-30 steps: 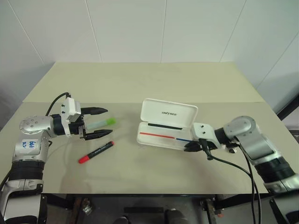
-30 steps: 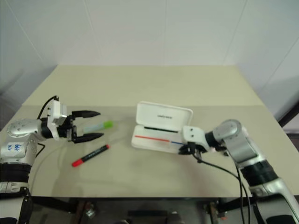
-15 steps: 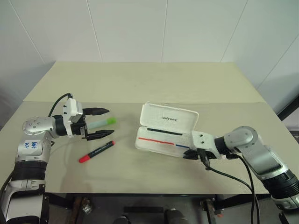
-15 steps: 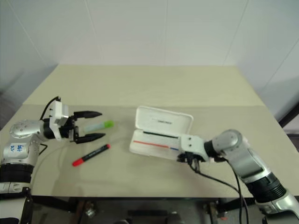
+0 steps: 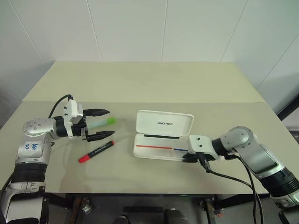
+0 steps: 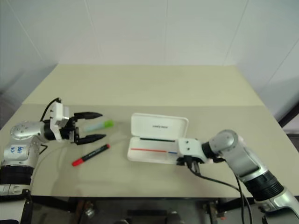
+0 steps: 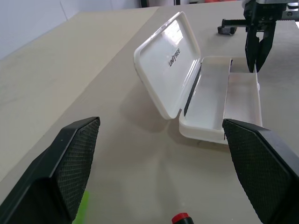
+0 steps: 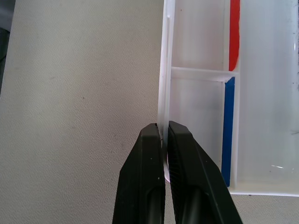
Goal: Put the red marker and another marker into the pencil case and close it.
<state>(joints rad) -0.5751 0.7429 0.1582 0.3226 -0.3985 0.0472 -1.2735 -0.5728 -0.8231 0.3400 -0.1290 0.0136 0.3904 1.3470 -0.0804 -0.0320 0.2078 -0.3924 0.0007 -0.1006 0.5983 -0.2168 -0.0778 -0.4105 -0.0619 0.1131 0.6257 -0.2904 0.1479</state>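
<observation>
The white pencil case (image 5: 164,124) lies open at mid-table, its lid standing up behind the tray. My right gripper (image 5: 189,158) is shut on the tray's thin front wall (image 8: 166,70) near its right end, by the blue stripe. The red marker (image 5: 96,152) lies flat on the table to the left. Just behind it lies the other marker (image 5: 103,122), pale mint with a green cap. My left gripper (image 5: 110,122) hangs open over that marker, its fingers either side of it in the head views and apart from it.
The beige table (image 5: 154,84) is bare behind the case and to its right. A black cable (image 5: 229,176) trails from my right wrist toward the front edge. A seam crosses the table behind the markers.
The pencil case, pinched by my right gripper, has turned and slid a little toward the front left and now lies square and flat. The left gripper and both markers have stayed put.
</observation>
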